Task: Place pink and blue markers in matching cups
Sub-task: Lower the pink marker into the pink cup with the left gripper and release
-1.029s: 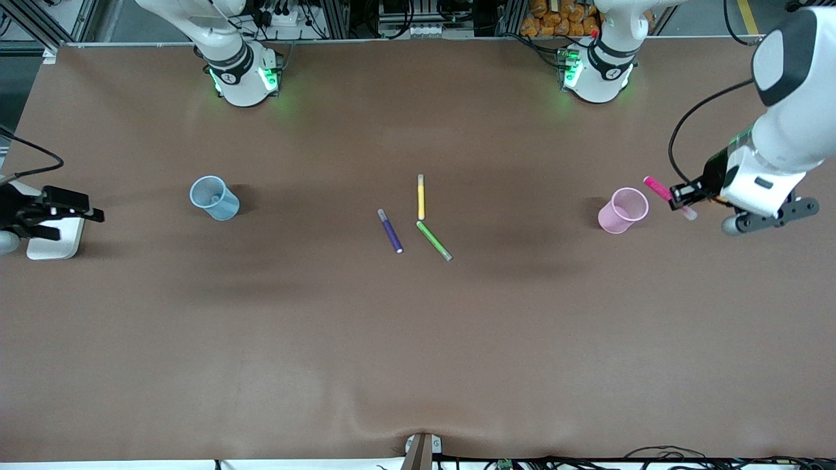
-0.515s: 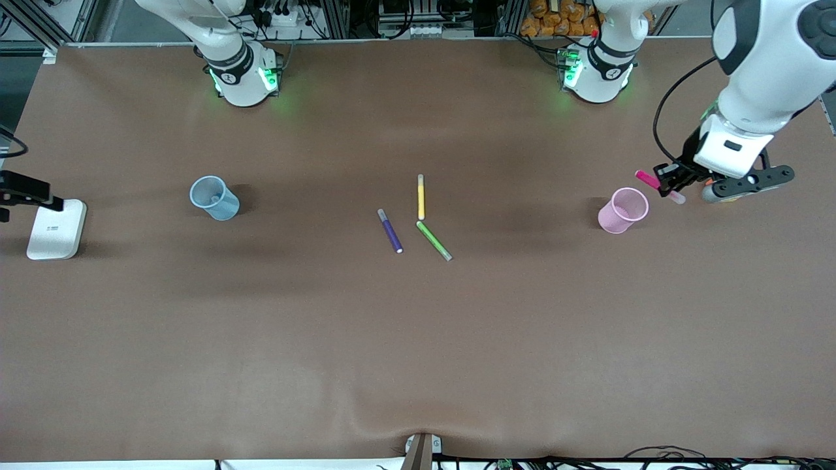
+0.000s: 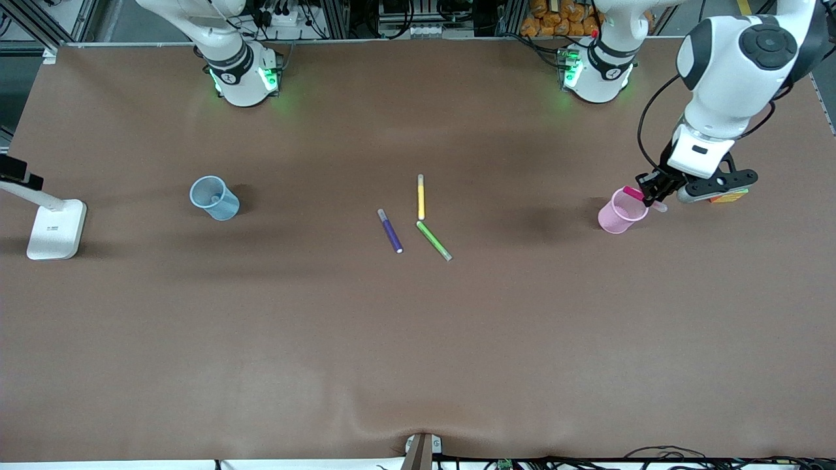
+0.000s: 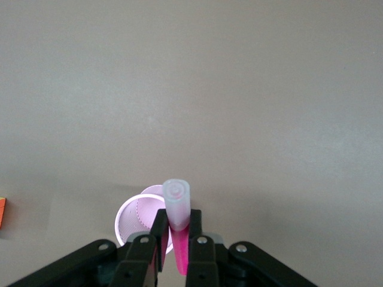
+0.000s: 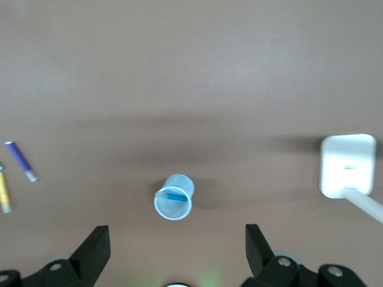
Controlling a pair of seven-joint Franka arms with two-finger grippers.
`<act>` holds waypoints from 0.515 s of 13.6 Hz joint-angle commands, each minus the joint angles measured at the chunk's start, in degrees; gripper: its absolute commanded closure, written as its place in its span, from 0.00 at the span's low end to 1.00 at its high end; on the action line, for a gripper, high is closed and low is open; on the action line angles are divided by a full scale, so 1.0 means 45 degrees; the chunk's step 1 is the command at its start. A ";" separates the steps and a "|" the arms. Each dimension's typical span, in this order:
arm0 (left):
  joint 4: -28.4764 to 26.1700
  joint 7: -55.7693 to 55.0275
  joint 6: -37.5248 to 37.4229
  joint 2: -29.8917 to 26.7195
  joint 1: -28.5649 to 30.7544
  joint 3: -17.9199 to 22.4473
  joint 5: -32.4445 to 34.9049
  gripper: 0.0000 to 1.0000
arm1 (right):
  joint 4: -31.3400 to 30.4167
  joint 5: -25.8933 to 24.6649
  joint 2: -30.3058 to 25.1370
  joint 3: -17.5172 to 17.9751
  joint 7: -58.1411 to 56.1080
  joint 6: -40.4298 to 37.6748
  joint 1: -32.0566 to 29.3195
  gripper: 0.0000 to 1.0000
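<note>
Brown matte sheeting covers the counter (image 3: 418, 339), and its stretch nearest the front camera is bare. Going farther from that camera, three slim markers lie flat near the middle: a green marker (image 3: 434, 241), a dark purple marker (image 3: 390, 231) beside it toward the right arm's end, and a yellow marker (image 3: 421, 196) a little farther from the camera than those two, its end close to the green one's.

At about the same depth, toward the right arm's end, stands the small translucent light blue plastic cup (image 3: 214, 198). In the right wrist view a blue marker (image 5: 176, 195) shows inside it as a short blue bar; most of its length cannot be made out. A white flat-footed stand (image 3: 56, 228) sits near that end's edge, its arm cut off by the front view's border.

Toward the left arm's end stands the small translucent pale pink plastic cup (image 3: 622, 210). The left gripper (image 3: 651, 189) hangs over its rim, fingers pressed together on the magenta-pink marker with a pale cap (image 3: 633, 193). The marker is tilted, its pink end over the cup's mouth; the left wrist view shows its pale cap (image 4: 177, 203) sticking out between the fingers. Whether the marker touches the cup cannot be told.

The right gripper (image 5: 176, 254) hangs high over the light blue cup with its fingers spread wide, holding nothing; it is only partly in the front view.
</note>
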 commanded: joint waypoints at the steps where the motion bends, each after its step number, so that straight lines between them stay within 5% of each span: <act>1: -0.0815 0.0054 0.0427 -0.0984 0.0117 -0.0070 0.0170 1.00 | -0.4276 -0.0610 -0.3035 0.0055 0.0371 0.2259 0.0401 0.00; 3: -0.1535 0.0034 0.1399 -0.1315 0.0254 -0.0090 0.0170 1.00 | -0.5615 -0.0629 -0.3901 0.0055 0.0371 0.2814 0.0401 0.00; 7: -0.2416 0.0072 0.2575 -0.1376 0.0312 -0.0070 0.0170 1.00 | -0.5658 -0.1329 -0.3923 0.0365 0.0332 0.2659 0.0673 0.00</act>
